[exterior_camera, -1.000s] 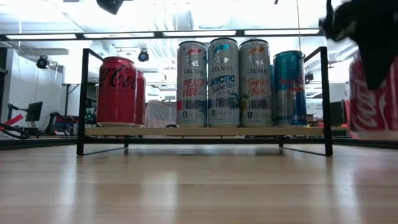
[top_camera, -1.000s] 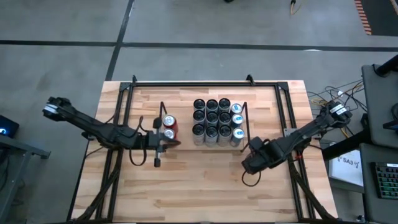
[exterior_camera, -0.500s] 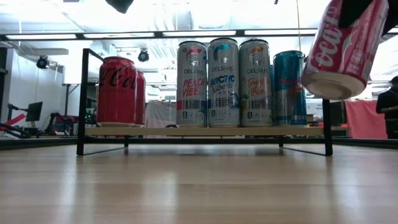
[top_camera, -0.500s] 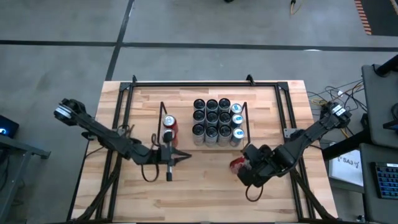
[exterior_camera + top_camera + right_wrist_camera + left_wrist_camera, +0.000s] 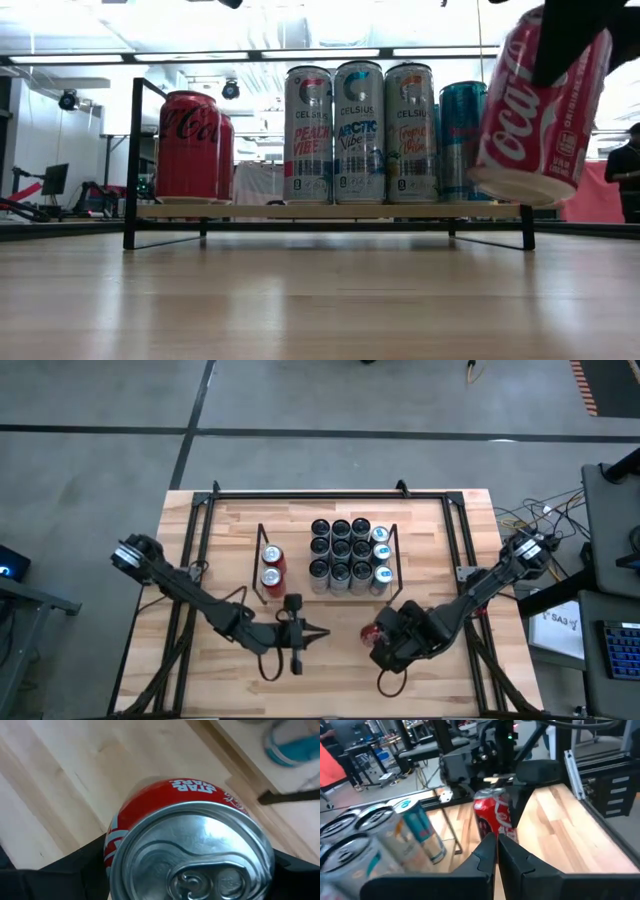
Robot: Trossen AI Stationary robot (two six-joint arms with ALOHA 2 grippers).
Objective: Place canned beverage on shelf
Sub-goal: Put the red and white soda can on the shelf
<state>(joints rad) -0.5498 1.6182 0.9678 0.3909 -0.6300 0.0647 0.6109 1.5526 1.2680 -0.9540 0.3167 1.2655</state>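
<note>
The right gripper [image 5: 385,639] clasps a red can [image 5: 540,105] above the table [image 5: 340,680], in front of the shelf [image 5: 330,212]; the can tilts slightly, top up. The left gripper [image 5: 297,665], fingers closed and empty, hovers nearby.

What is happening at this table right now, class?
The right claw holds a red Coca-Cola can lifted off the table and tilted, in front of the shelf's right end. The shelf already carries two red cola cans at one end and a block of tall slim cans. The left claw is shut and empty, waiting over the table's front.
</note>
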